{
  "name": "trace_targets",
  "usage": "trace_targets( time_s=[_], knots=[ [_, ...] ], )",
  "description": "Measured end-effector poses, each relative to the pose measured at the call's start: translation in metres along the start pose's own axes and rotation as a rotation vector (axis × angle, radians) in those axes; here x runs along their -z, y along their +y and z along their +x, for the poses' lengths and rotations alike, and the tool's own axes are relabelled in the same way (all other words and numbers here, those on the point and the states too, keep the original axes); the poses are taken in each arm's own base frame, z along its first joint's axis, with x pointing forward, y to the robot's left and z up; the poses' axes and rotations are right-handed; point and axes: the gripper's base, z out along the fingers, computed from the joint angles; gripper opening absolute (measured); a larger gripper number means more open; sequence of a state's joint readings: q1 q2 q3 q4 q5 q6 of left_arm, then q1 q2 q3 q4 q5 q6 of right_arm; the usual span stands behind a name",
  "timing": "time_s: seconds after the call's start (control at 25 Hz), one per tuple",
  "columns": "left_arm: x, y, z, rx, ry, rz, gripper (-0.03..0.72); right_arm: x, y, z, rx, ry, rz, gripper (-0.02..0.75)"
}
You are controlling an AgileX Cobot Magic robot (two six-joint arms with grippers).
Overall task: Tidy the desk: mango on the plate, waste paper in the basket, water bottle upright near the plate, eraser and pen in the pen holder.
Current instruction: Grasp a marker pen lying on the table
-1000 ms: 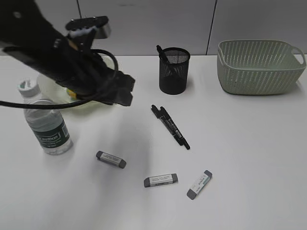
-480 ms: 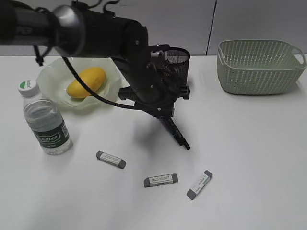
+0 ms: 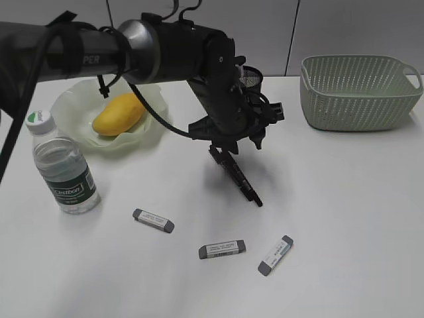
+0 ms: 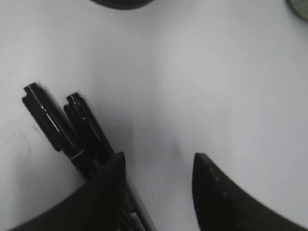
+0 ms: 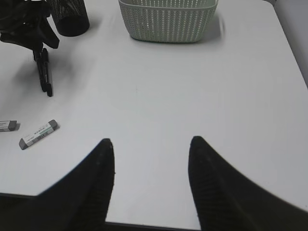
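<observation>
My left gripper [image 3: 230,147] is open and empty, low over the upper ends of two black pens [image 3: 237,175] lying side by side on the desk [image 3: 344,199]. In the left wrist view [image 4: 156,161] its left finger overlaps the pens [image 4: 82,127]; the gap between the fingers shows bare desk. The mango [image 3: 119,114] lies on the glass plate [image 3: 69,109]. The water bottle [image 3: 63,169] stands upright beside the plate. The pen holder [image 3: 252,79] is partly hidden behind my left arm. Three erasers [image 3: 153,220] [image 3: 222,249] [image 3: 275,255] lie in front. My right gripper [image 5: 151,142] is open and empty. No waste paper shows.
The green basket [image 3: 358,89] stands at the back right and also shows in the right wrist view [image 5: 168,19], its inside hidden. That view also shows the pen holder [image 5: 70,17], the pens [image 5: 44,72] and two erasers [image 5: 38,134]. The right gripper hangs near the desk's front edge.
My left arm has swung right from over the plate to the pens and come down over their upper ends. The mango and plate are now uncovered. Nothing else moved.
</observation>
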State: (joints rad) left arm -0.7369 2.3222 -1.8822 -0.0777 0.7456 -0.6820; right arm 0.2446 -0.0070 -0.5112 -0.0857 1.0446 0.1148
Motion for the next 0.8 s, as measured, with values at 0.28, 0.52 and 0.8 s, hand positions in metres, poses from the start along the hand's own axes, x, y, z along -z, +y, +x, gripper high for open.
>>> trace_targets(
  time_s=[0.28, 0.52, 0.8],
  knots=[
    [-0.023, 0.007, 0.008, 0.057, 0.044, -0.024, 0.342, 0.0, 0.0, 0.0, 0.0, 0.0, 0.0, 0.403],
    [-0.026, 0.008, 0.011, 0.063, 0.064, -0.035, 0.342, 0.0, 0.0, 0.0, 0.0, 0.0, 0.0, 0.403],
    [-0.027, 0.011, 0.014, 0.034, 0.084, -0.081, 0.342, 0.0, 0.0, 0.0, 0.0, 0.0, 0.0, 0.403]
  ],
)
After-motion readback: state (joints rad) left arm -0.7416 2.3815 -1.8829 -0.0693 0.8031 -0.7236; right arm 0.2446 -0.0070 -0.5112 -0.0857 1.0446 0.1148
